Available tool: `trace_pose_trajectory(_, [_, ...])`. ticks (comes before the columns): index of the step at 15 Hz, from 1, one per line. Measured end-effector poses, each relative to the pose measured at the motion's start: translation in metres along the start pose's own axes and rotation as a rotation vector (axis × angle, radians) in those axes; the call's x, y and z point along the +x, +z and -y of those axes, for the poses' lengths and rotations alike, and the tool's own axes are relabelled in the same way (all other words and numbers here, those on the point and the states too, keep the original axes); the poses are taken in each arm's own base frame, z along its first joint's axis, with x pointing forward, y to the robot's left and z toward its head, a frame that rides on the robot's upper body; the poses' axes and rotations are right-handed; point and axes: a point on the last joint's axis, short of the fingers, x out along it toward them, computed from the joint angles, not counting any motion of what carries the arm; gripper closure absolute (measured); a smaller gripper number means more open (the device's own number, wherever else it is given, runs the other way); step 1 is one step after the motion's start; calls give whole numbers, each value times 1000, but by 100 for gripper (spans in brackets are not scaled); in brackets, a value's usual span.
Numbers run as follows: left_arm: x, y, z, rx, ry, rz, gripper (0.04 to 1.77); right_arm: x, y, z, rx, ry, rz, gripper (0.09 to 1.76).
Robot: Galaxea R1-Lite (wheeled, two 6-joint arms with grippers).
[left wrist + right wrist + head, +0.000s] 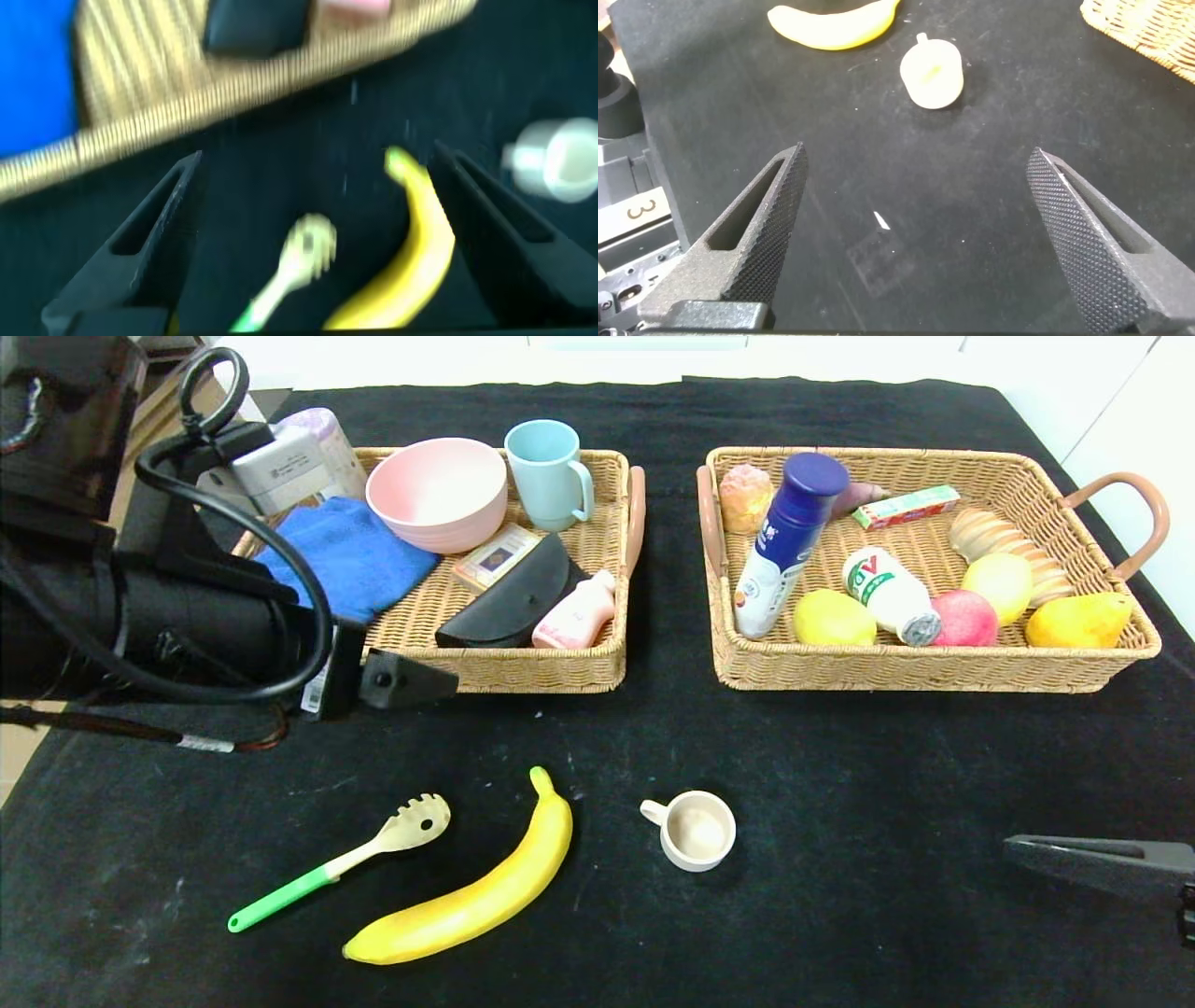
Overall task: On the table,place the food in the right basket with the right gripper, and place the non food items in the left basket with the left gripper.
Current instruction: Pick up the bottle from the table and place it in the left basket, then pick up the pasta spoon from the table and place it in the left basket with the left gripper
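Black cloth covers the surface (840, 915); white wall behind. Left to right:

Left basket (523, 663) holds non-food only: blue towel (350, 555), pink bowl (437, 493), pale blue mug (549, 474), black pouch (518, 602), pink bottle (577, 613). Sorting on that side looks well along.

My left end effector (313, 233) hangs just in front of that basket's near wall, above the cloth, fingers spread wide, nothing between them. Arm is raised and angled down toward the loose items; its camera looks onto the pasta spoon (341, 863) and banana (476, 891).

Loose near the front edge: pasta spoon, then banana just beside it, then small white cup (695, 831) a little apart. Spoon and cup are mine for the left side; banana is food, so I judge it goes right.

Right basket (934, 672) holds a blue-capped bottle (784, 541), a yogurt drink (892, 595), fruit and a pear (1078, 621).

My right end effector (915, 233) sits low at the right edge, fingers wide apart, empty, pointed toward the cup and banana.
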Motion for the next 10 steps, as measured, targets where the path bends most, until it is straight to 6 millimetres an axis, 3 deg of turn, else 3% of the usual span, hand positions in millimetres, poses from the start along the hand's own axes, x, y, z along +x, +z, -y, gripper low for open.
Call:
trace_pose_trajectory(3, [-10,-17,-1,10,1,-74,11,0,0,0,-2,1,-1,14])
trace_pose_trajectory(10, [-10,-64,-2,62,18,-216,10,0,-1,0,-1,0,-3,14])
